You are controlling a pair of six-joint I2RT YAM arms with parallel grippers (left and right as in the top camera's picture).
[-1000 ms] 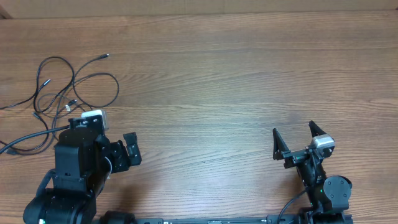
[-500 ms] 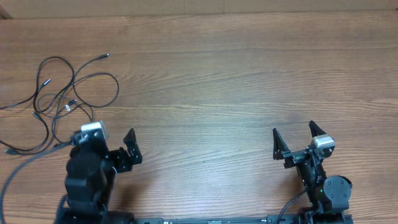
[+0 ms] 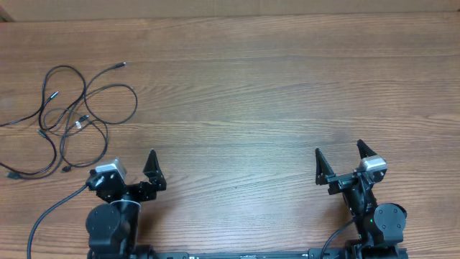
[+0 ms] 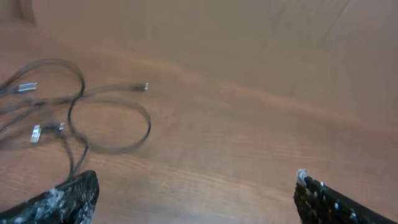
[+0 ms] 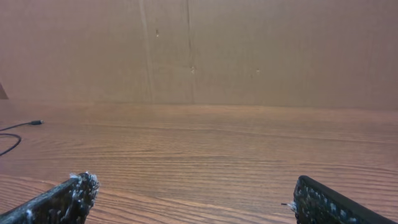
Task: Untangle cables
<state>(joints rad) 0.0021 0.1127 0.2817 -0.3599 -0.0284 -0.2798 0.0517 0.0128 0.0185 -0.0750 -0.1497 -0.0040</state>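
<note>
The cables (image 3: 72,115) lie in a loose tangle of thin black cords on the wooden table (image 3: 251,86) at the far left, several small plug ends sticking out. In the left wrist view the cables (image 4: 93,118) loop at the upper left, blurred, with silver tips showing. My left gripper (image 3: 131,174) sits near the front edge, below and right of the tangle, open and empty, apart from the cords. My right gripper (image 3: 341,161) stands open and empty at the front right, far from them. One cable end (image 5: 18,129) shows at the left edge of the right wrist view.
A thick black wire (image 3: 50,212) runs from the left arm's wrist toward the lower left. Bare wood lies between the two grippers and across the table's middle and right. A brown cardboard wall (image 5: 249,43) stands behind the table.
The left arm has come down lower, and its gripper now points up the table. The cables and the right arm have not moved.
</note>
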